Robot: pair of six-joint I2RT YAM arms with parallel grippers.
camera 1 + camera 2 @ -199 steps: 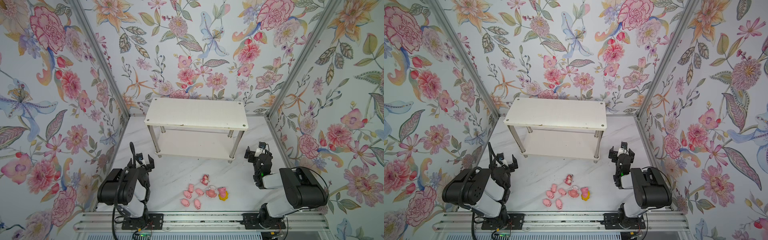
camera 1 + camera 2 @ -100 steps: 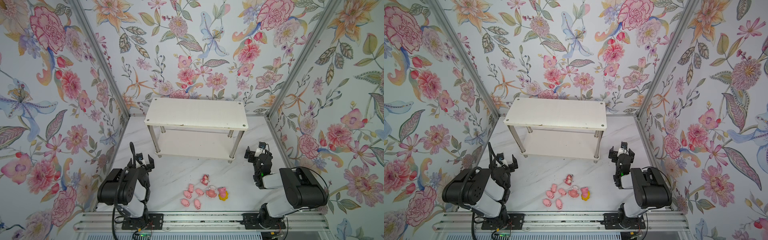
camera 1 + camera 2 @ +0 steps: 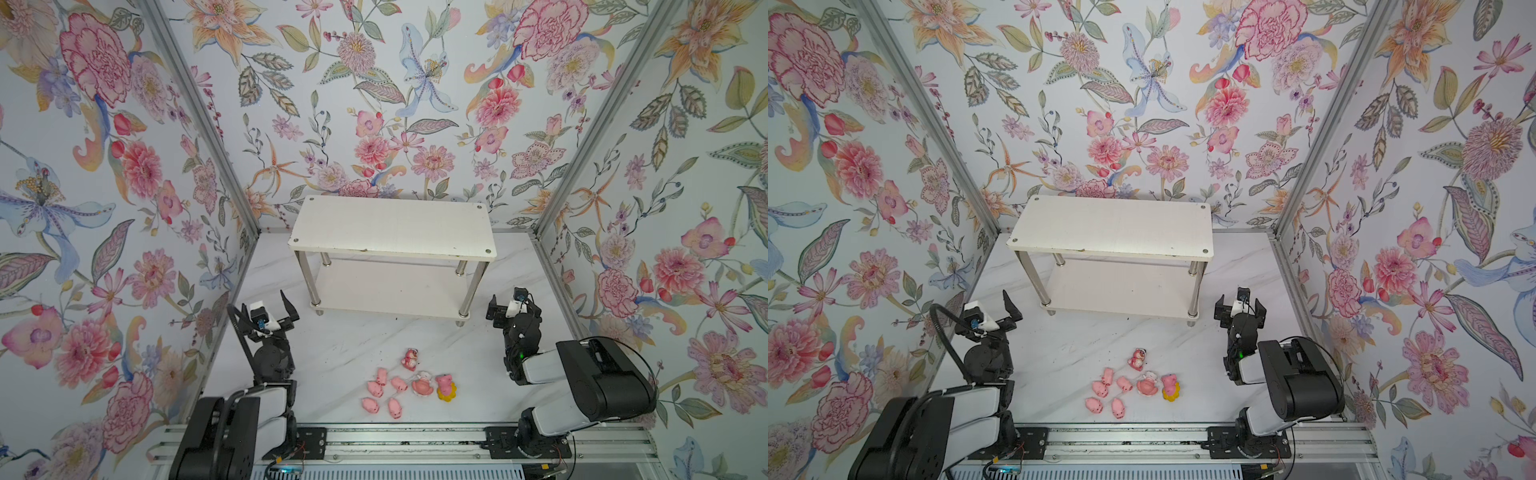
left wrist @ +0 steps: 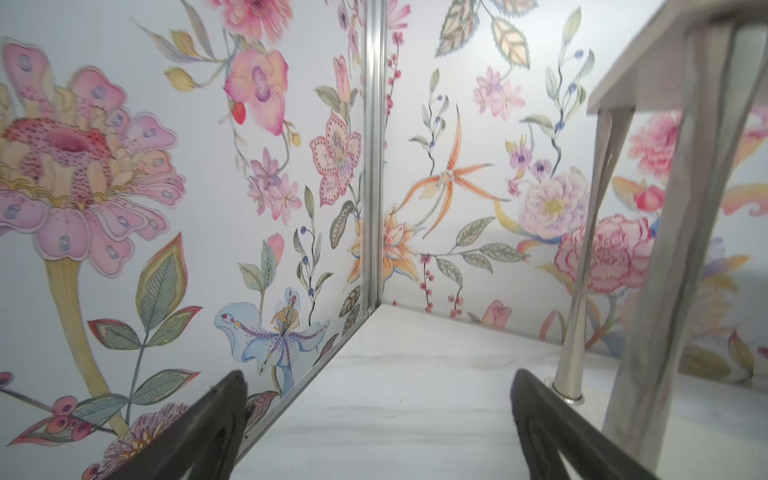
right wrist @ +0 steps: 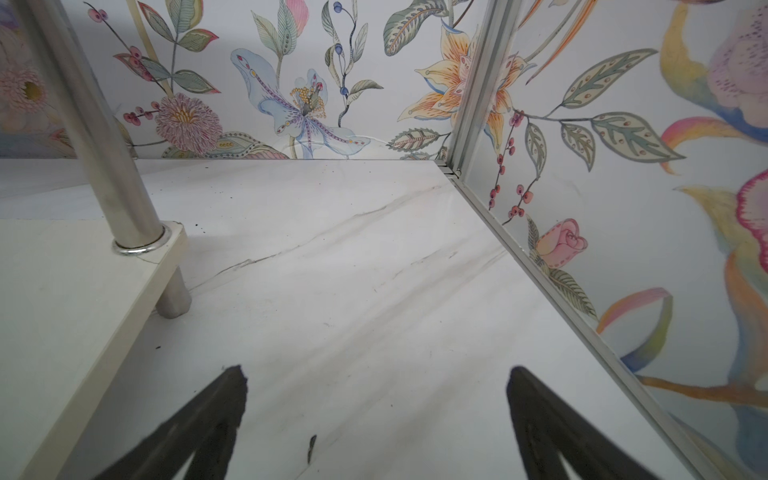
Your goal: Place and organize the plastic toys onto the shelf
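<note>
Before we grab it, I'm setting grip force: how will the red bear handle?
The red bear looks like smooth moulded plastic: probably stiff, maybe slippery. Tiny beside the shelf, so likely very light. It seems to stand upright on a small base, so a nudge may tip it.

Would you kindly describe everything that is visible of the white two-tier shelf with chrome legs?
The white two-tier shelf stands upright and level at the back of the marble-look floor. Two flat rectangular boards, seemingly laminate, are joined by four chrome tube legs, with screw heads at the top board's corners. Both tiers are bare, and only its small feet touch the floor.
</note>
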